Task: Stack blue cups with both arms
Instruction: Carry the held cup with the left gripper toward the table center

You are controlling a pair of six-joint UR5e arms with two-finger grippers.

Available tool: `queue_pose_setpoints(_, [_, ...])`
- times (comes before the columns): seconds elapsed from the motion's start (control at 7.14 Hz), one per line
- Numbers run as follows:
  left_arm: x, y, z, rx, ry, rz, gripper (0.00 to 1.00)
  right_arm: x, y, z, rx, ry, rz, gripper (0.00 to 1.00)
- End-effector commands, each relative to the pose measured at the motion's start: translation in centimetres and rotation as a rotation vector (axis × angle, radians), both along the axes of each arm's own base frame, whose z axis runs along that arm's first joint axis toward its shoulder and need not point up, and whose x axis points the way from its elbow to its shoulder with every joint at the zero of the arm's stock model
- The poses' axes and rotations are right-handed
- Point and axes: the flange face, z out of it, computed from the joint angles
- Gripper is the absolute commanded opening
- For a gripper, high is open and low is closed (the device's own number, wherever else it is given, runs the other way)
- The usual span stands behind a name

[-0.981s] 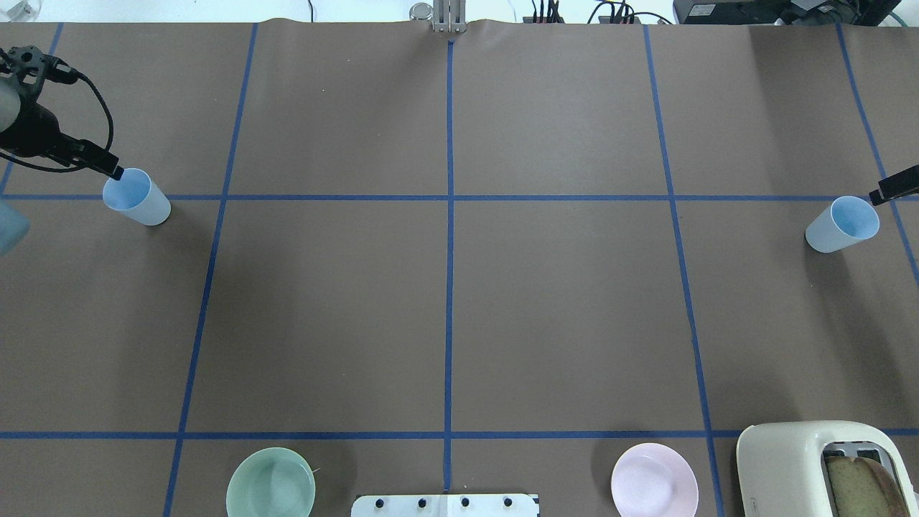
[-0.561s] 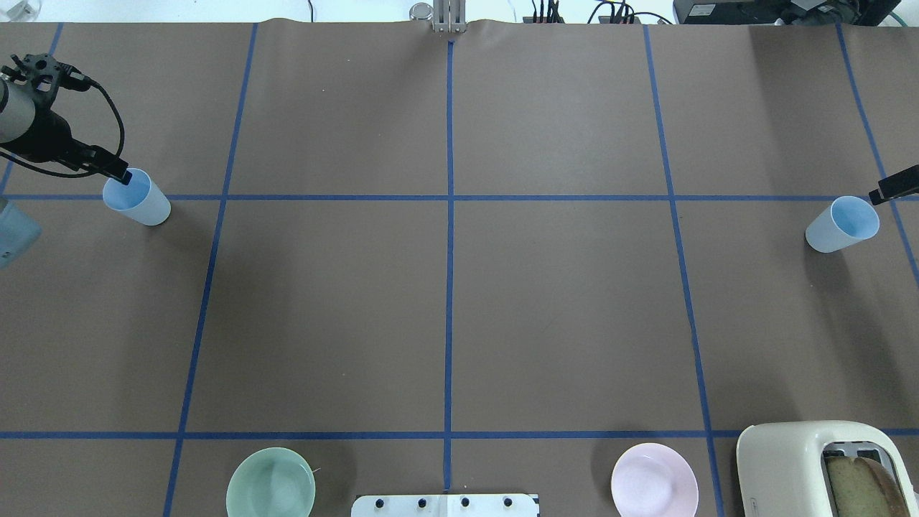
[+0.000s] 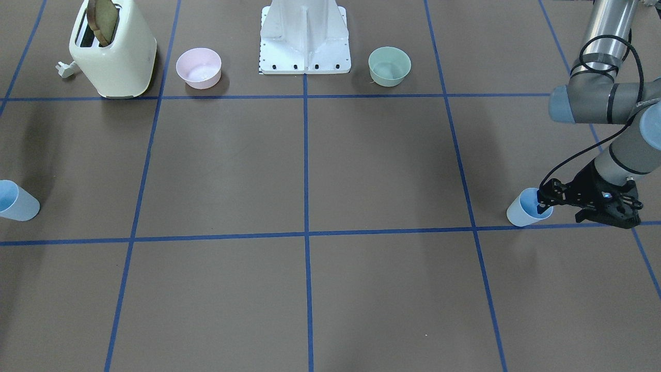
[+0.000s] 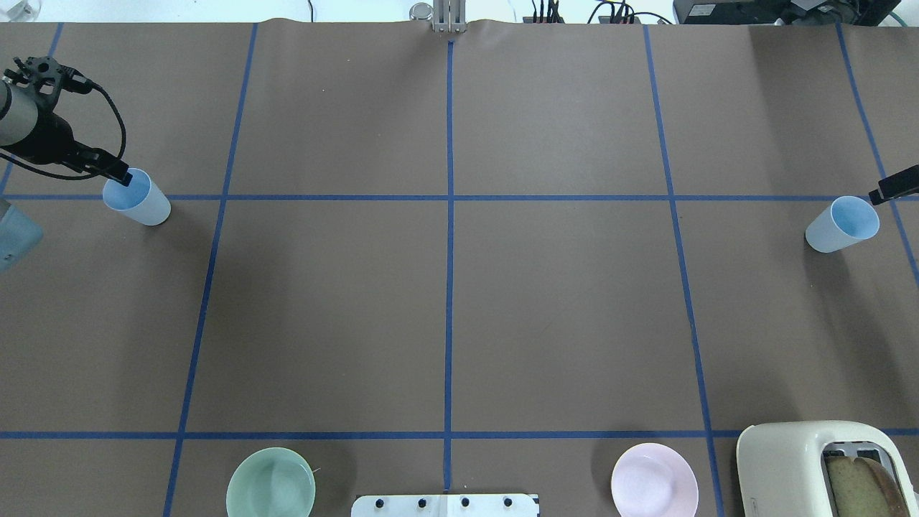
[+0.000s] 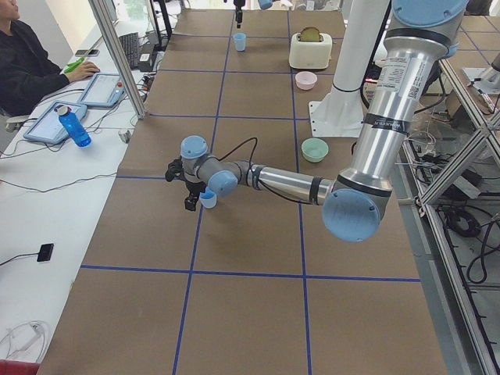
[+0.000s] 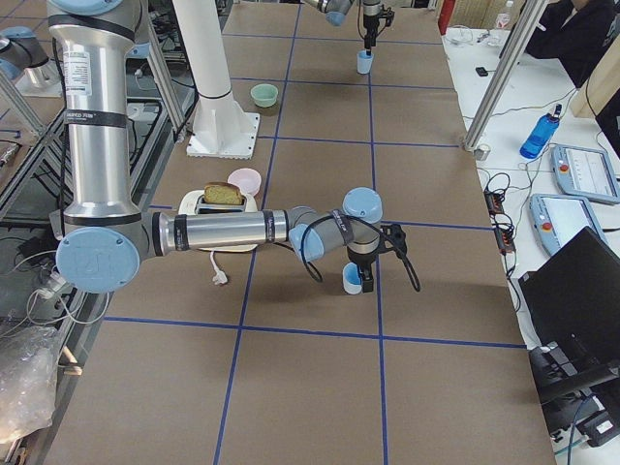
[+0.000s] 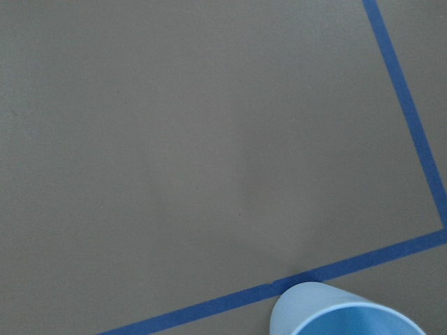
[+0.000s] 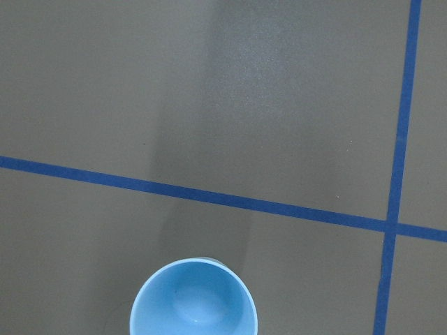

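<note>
Two pale blue cups stand upright at opposite ends of the table. The left cup also shows in the front view and at the bottom of the left wrist view. My left gripper is at its rim, one finger dipping inside and the other outside, jaws still apart. The right cup shows from above in the right wrist view. Only one finger of my right gripper shows at the top view's edge, just beyond that cup; I cannot tell its state.
A green bowl and a pink bowl sit near the white base pedestal. A cream toaster with bread stands at the near right corner. Blue tape lines grid the brown table.
My left gripper has moved slightly down, its finger still over the left cup's rim. The right gripper and both cups have not moved.
</note>
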Motion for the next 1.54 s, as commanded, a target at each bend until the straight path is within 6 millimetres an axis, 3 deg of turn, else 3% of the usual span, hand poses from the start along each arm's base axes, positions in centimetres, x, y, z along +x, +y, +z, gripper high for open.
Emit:
queue_pose_setpoints(0.0, [1.3,0.5,0.0,-0.009,0.007,0.004,0.71,0.0,0.0,0.1,0.0,0.001,-0.001,1.0])
queue_pose_setpoints(0.28, [2.0,0.7,0.0,-0.019,0.016,-0.003,0.57,0.0,0.0,0.2,-0.002,0.002,-0.002,1.0])
queue_pose_setpoints(0.42, [2.0,0.7,-0.1,-0.018,0.017,-0.003,0.41,0.0,0.0,0.2,-0.002,0.002,-0.002,1.0])
queue_pose_setpoints(0.56, [2.0,0.8,-0.2,-0.017,0.019,-0.002,0.12,0.0,0.0,0.2,-0.002,0.002,-0.002,1.0])
queue_pose_setpoints(0.7, [2.0,0.7,-0.4,-0.015,0.022,-0.004,0.0,0.0,0.0,0.2,-0.002,0.002,-0.002,1.0])
queue_pose_setpoints(0.98, [2.3,0.5,-1.7,-0.008,0.037,0.006,0.0,0.0,0.0,0.2,-0.002,0.002,-0.002,1.0])
queue_pose_setpoints(1.12, [2.4,0.7,-3.3,-0.014,0.064,0.025,0.0,0.0,0.0,0.2,-0.002,0.002,-0.002,1.0])
queue_pose_setpoints(1.26, [2.5,0.5,-5.6,-0.027,0.071,0.028,0.0,0.0,0.1,0.5,-0.008,0.003,-0.002,1.0])
queue_pose_setpoints(1.4, [2.5,0.5,-9.4,-0.048,0.061,0.025,0.0,0.1,0.3,1.2,-0.017,0.007,-0.003,1.0])
